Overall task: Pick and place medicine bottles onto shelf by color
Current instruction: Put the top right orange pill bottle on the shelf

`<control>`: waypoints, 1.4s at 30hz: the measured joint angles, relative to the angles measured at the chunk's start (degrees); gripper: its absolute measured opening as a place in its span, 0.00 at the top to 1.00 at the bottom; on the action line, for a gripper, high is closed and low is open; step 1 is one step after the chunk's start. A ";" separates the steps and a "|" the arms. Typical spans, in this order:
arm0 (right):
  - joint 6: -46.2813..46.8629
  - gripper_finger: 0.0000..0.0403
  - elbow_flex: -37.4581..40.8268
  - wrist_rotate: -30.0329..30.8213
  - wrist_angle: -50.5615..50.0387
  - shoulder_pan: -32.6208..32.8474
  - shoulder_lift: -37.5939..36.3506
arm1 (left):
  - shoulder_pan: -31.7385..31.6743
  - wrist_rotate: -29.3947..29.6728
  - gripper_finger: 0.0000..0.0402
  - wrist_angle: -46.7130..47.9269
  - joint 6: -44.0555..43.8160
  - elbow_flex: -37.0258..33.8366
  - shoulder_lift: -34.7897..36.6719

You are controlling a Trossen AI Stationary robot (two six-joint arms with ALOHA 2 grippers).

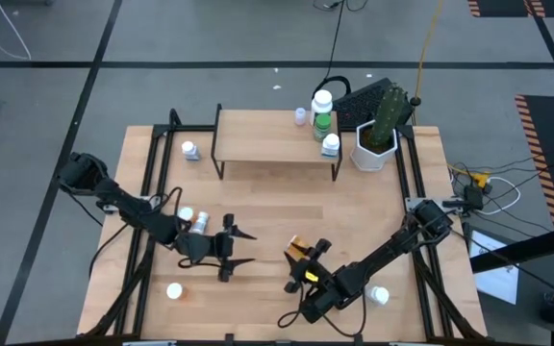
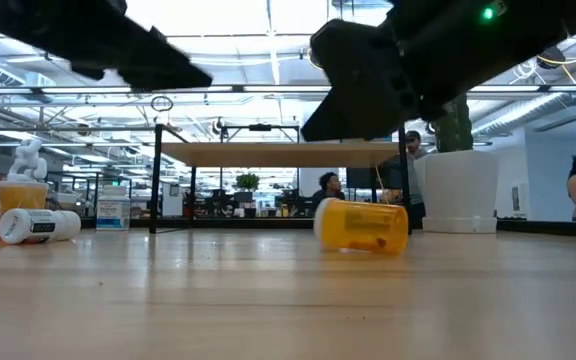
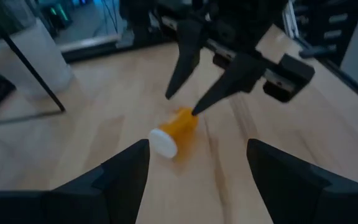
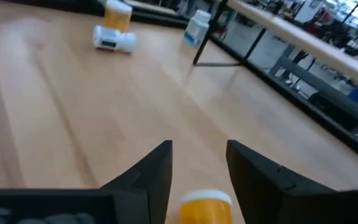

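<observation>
An orange medicine bottle [image 1: 298, 248] with a white cap lies on its side near the table's middle, also seen in the left wrist view [image 3: 174, 132] and the low view [image 2: 363, 225]. My right gripper [image 1: 304, 264] hovers open just above it. In the right wrist view [image 4: 199, 165] the bottle [image 4: 205, 208] shows between the fingers, apart from them. My left gripper [image 1: 243, 247] is open and level, a short way to the bottle's left, pointing at it [image 3: 197, 168]. The shelf [image 1: 277, 144] stands at the far side and carries a green bottle [image 1: 323, 120] and a white one [image 1: 330, 145] at its right end.
A white bottle [image 1: 186, 215] and an orange bottle [image 1: 201, 222] sit beside my left arm. Another orange bottle stands at the near left, and more white bottles [image 1: 189, 150] lie at the near right [image 1: 380, 295] and left of the shelf. The cactus planter [image 1: 375, 144] stands right of the shelf.
</observation>
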State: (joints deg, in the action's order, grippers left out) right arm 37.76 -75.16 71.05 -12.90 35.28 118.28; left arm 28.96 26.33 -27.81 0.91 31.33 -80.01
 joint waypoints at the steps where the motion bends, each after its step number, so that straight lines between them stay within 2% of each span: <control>1: -0.24 0.65 0.63 0.76 0.35 -0.05 -0.78 | -0.27 0.06 0.32 -1.28 0.88 0.00 0.00; 7: -0.94 0.65 11.46 4.28 8.49 -0.55 -9.63 | -1.64 -0.01 0.32 -6.66 4.62 0.00 0.00; 11: -8.32 0.65 24.11 2.40 27.16 -1.84 -17.54 | -2.54 -0.69 0.32 -6.80 4.76 0.00 0.00; 13: -16.33 0.65 31.21 -3.44 41.80 -3.20 -20.88 | -3.09 -0.79 0.32 -6.81 4.70 0.00 0.00; 15: -21.70 0.65 37.83 -12.53 55.90 -5.34 -23.81 | -3.65 -0.79 0.32 -6.80 4.64 0.00 0.00; 17: -23.15 0.65 43.02 -21.18 64.38 -8.01 -26.62 | -4.10 -0.79 0.32 -6.78 4.65 0.00 0.00; 18: -22.60 0.65 44.79 -23.41 65.57 -9.19 -28.16 | -4.35 -0.79 0.32 -6.76 4.63 0.00 0.00; 21: -19.63 0.64 46.91 -24.67 58.56 -11.59 -33.75 | -4.94 -0.81 0.32 -6.45 4.63 0.00 0.00; 25: -10.32 0.56 44.91 -25.61 34.69 -14.68 -41.58 | -5.66 -0.83 0.32 -4.45 4.37 0.02 0.00; 28: -1.32 0.48 42.55 -30.21 17.12 -17.45 -44.83 | -6.19 -0.83 0.32 -3.17 3.59 0.02 0.00; 31: 4.52 0.40 40.88 -37.62 6.12 -20.56 -45.40 | -6.69 -0.83 0.32 -2.53 2.80 0.02 0.00; 34: 5.60 0.36 39.69 -44.93 0.16 -23.19 -44.86 | -6.92 -0.83 0.32 -2.22 1.57 0.02 0.00; 37: 5.63 0.34 39.50 -49.41 -3.51 -25.43 -44.16 | -6.88 -0.85 0.32 -2.22 1.12 0.02 0.00; 42: 7.58 0.34 39.45 -53.70 -3.93 -27.04 -42.70 | -6.88 -0.85 0.32 -1.29 0.06 0.02 0.00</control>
State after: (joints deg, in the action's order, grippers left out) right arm 45.33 -35.71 17.35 -16.83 8.24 75.59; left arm 22.09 25.47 -29.10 0.98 31.35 -80.01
